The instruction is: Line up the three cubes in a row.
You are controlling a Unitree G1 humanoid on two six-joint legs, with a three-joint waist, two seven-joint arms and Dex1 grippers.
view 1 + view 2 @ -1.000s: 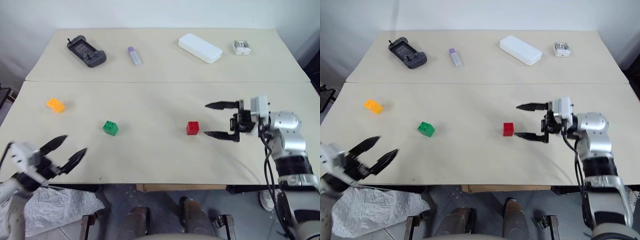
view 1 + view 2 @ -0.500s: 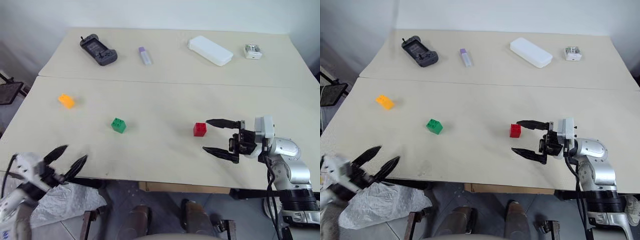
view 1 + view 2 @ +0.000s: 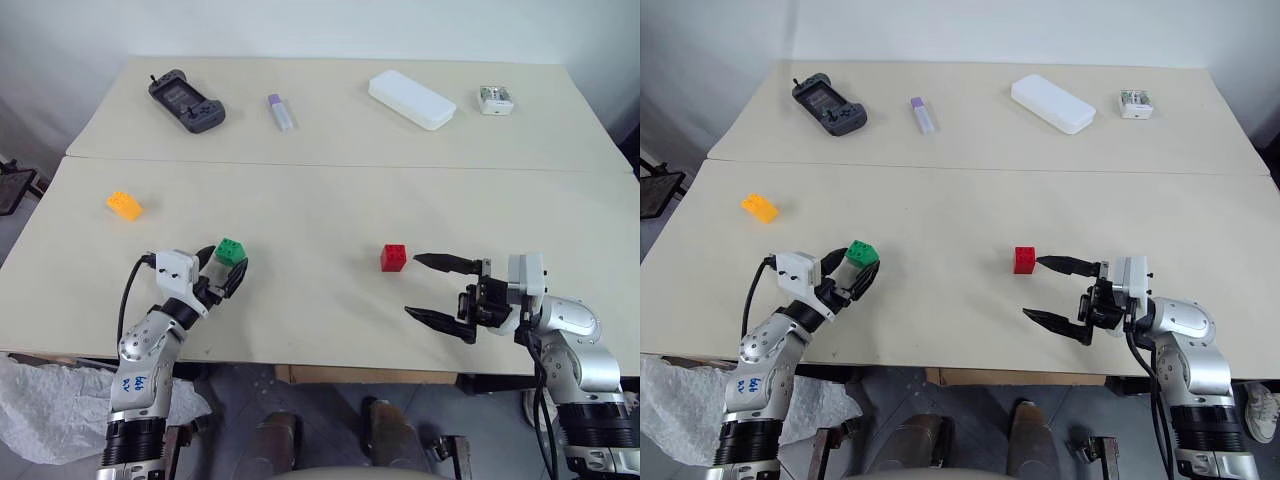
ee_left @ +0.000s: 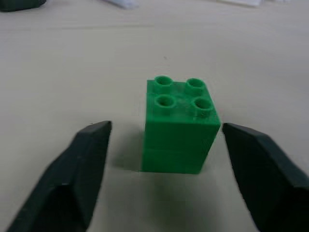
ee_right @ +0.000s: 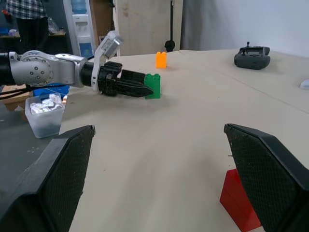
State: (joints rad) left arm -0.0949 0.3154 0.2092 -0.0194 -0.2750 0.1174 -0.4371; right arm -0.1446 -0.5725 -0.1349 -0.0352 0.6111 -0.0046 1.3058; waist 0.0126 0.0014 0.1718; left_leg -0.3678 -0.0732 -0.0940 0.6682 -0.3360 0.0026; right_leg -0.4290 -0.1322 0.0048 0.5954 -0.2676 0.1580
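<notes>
The left gripper (image 4: pixel 161 159) sits low over the table (image 3: pixel 320 210) near its front edge, its two black fingers (image 4: pixel 82 169) spread to either side of the green cube (image 4: pixel 178 126). A gap shows on both sides, so the cube stands between the fingers, studs up, not gripped. The arm behind this gripper bears handwritten blue marks that I cannot read.

The right gripper (image 3: pixel 440 291) hangs near the front edge on the other side, pointing across the table, with its fingers wide apart and nothing between them. The red cube (image 3: pixel 394 257) stands just beside the tip of its farther finger; whether they touch is unclear.

Bare tabletop lies open between the green and red cubes. The orange-yellow cube (image 3: pixel 124 205) rests well apart from both, toward the left edge.

Along the far side lie a dark game controller (image 3: pixel 186 102), a purple-and-white stick (image 3: pixel 280 111), a long white case (image 3: pixel 412 99) and a small white box (image 3: pixel 495 99).
</notes>
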